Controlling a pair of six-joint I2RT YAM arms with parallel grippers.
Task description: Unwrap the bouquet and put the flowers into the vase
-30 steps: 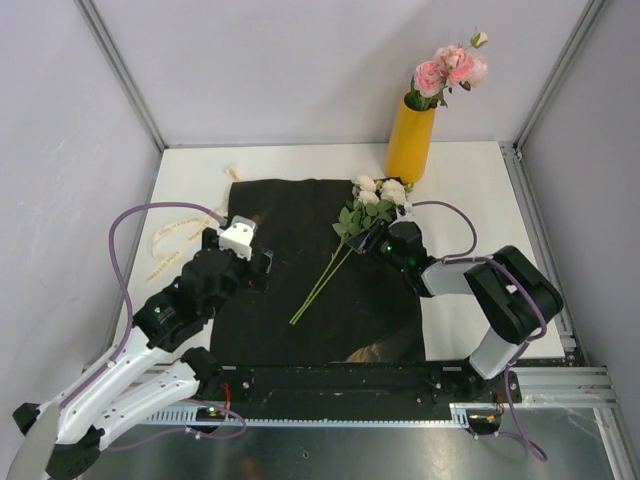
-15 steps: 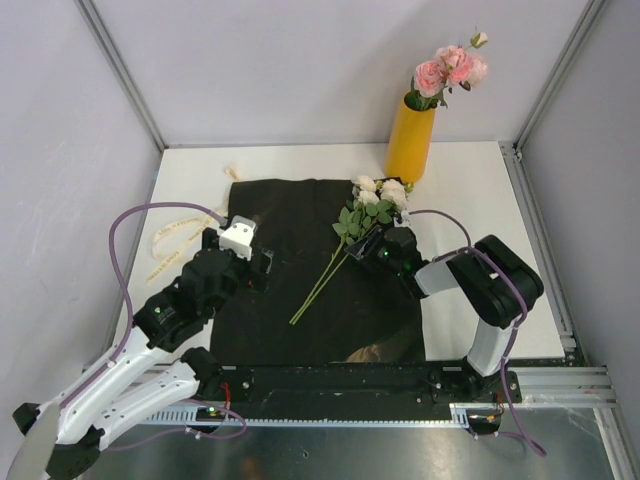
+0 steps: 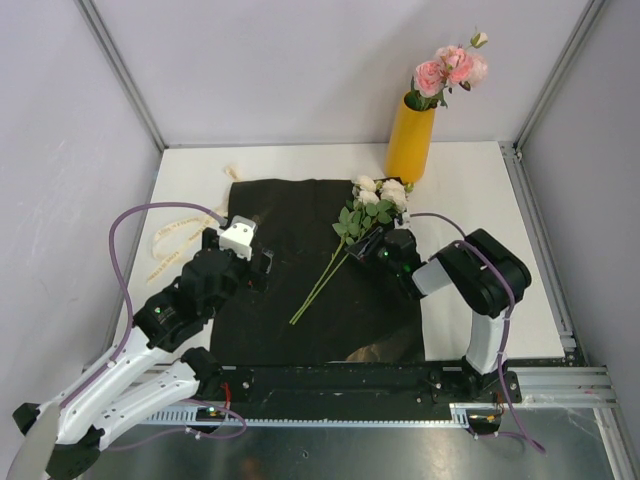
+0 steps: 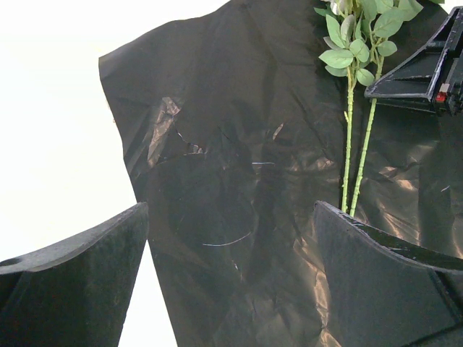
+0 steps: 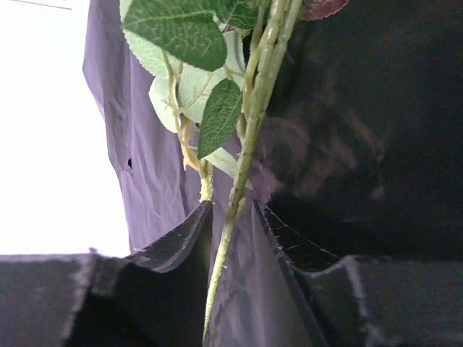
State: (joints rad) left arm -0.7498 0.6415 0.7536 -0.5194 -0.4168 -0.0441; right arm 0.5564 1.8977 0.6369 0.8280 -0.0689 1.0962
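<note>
Right wrist: right gripper is straddling stems of unwrapped flowers, not yet clamping; left gripper is gaping; vase is waiting

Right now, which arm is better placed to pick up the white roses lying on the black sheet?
The right. The right tool straddles the green stems of the white roses, jaws narrow on either side. The left tool hangs wide open over bare black wrapping sheet, apart from the stems.

Crinkled black wrapping sheet spread over white table, two thin green stems with leaves at 1 o'clock, right gripper tip against stems at 2 o'clock, left gripper fingers spread wide at 6 o'clock.
</note>
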